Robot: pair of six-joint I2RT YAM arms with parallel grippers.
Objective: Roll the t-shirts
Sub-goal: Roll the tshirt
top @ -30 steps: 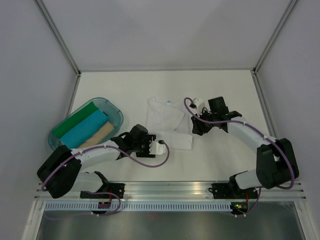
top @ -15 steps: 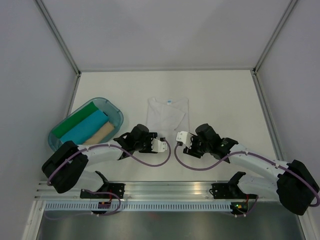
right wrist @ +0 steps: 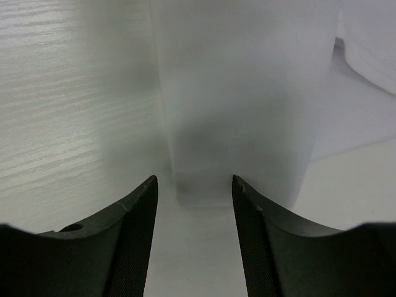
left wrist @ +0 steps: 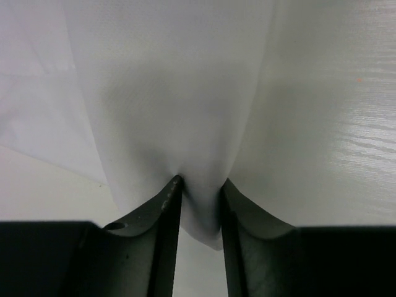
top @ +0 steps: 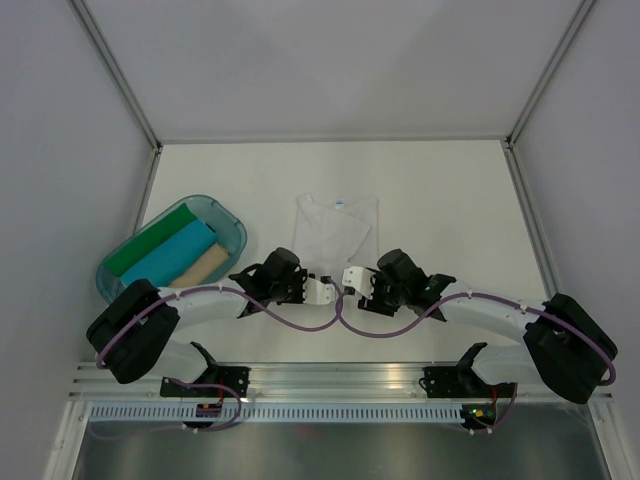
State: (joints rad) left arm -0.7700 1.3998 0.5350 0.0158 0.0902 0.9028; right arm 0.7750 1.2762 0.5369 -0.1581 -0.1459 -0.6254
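Right end effector [right wrist: 195, 185] newly beside left end effector [left wrist: 199, 185], wide astride white t-shirt [top: 337, 228]; left tight on it.

A white plain cloth t-shirt [top: 337, 228] lies flat on the table [top: 450, 200] at the middle of the top view. It is folded into a narrow panel, and its small blue neck label [top: 338, 202] points to the frame's top. Its near hem bunches where the left gripper [left wrist: 199, 185] pinches it in its jaws, and also lies between the spread jaws of the right gripper [right wrist: 193, 179]. At left, a green cloth roll [top: 150, 243], a light blue cloth roll [top: 170, 258] and a tan cloth roll [top: 195, 272] lie side by side, slanted, inside a teal plastic tub [top: 236, 226].
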